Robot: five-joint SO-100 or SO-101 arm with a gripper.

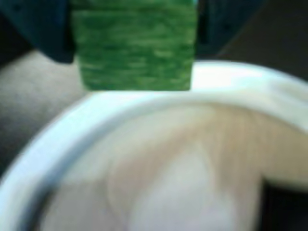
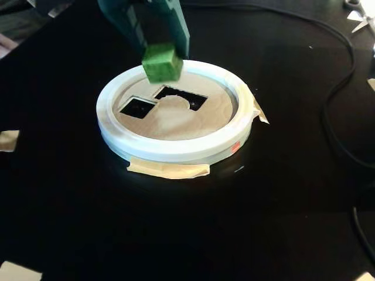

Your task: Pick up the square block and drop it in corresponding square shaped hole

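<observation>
Right under the wrist camera, I have the green block (image 1: 136, 45) filling the top of the frame, pinched between the dark fingers of my gripper (image 1: 134, 48), which is closed down to the block's width and carries nothing else. It looks like a small rigid cube, probably light wood or foam with a slightly rough painted face, so I judge it will not crush or slip easily; holding it on two opposite flat sides, as now, seems the sound grip. Below it in that view curves the white rim of the round sorter tray (image 1: 72, 125), blurred. In the fixed view the green block (image 2: 162, 63) hangs above the far rim of the sorter tray (image 2: 176, 149), apart from the lid. The tan lid holds a square hole (image 2: 138, 107) on the left and a second, partly rounded opening (image 2: 180, 97) just beyond it; both look dark and empty. Tape tabs (image 2: 170, 170) pin the tray to the black table (image 2: 281, 222), and a cable (image 2: 337, 93) trails at the right.
</observation>
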